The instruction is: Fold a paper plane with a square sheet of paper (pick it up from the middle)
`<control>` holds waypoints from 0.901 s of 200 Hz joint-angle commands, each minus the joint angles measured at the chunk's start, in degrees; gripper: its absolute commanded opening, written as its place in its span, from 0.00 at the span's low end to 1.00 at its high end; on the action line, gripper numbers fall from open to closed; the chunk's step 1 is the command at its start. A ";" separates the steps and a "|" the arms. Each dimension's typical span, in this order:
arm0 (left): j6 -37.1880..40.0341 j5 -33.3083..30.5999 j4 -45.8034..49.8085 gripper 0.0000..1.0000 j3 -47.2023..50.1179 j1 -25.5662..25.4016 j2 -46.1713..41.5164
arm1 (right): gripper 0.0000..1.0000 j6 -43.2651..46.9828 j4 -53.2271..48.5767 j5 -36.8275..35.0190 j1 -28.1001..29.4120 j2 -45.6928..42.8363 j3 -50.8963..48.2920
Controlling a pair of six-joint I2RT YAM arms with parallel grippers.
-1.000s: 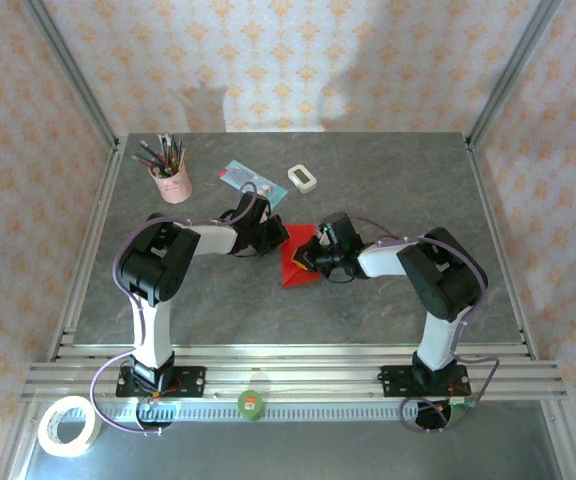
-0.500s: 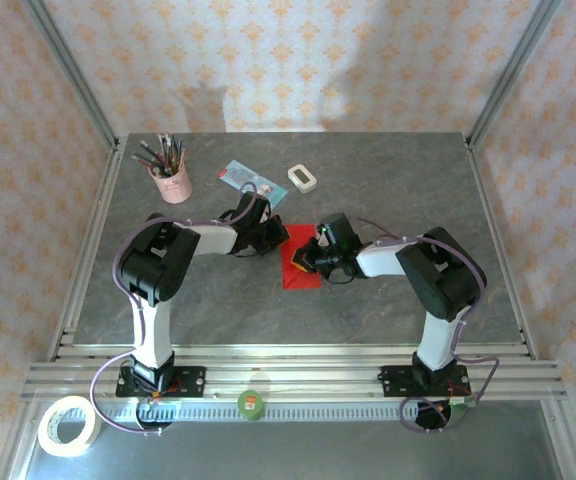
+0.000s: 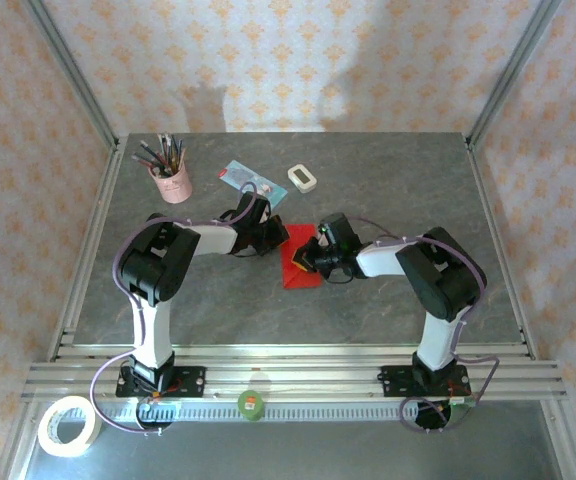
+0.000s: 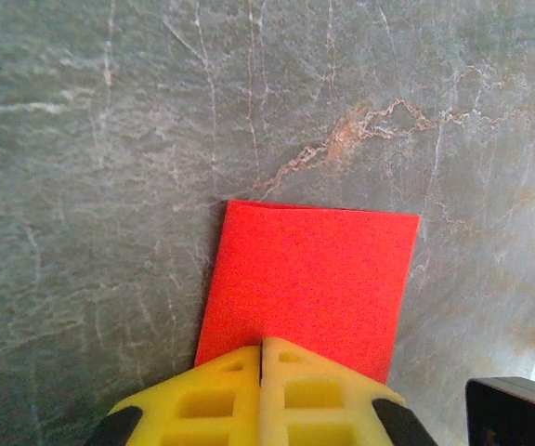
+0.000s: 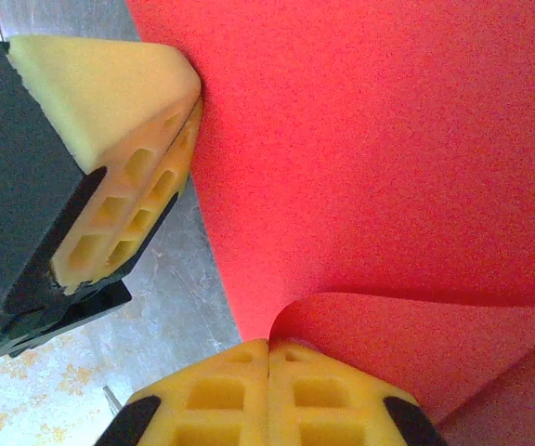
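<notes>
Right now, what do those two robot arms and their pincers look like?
Both the left arm and right arm have white tubes, chunky black joints and looping purple cables. The left gripper and right gripper have yellow wedge-shaped fingers with rectangular cut-outs.

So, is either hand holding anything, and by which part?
Right hand pinches the red sheet at a lifted edge; left hand, shut, touches another edge, grip unclear.

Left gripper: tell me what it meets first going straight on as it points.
The square sheet of paper: the shut left gripper seems to touch its near edge. Past it, bare table.
</notes>
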State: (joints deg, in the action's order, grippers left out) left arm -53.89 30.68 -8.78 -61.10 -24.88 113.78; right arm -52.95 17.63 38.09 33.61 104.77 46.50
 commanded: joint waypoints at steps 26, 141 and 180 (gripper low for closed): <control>0.38 -1.15 3.67 0.04 0.94 -0.38 2.36 | 0.00 -0.40 0.47 -1.52 0.23 1.30 0.26; 0.29 -1.06 3.68 0.04 0.92 -0.38 2.51 | 0.00 -1.28 1.62 -1.66 0.23 1.71 0.08; 0.45 -1.08 3.85 0.04 0.76 -0.42 2.42 | 0.00 -0.71 0.12 -2.05 0.22 2.34 0.08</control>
State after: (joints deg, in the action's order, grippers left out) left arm -53.89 30.65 -8.78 -61.10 -24.88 113.78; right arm -53.60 18.04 37.85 33.61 105.67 46.50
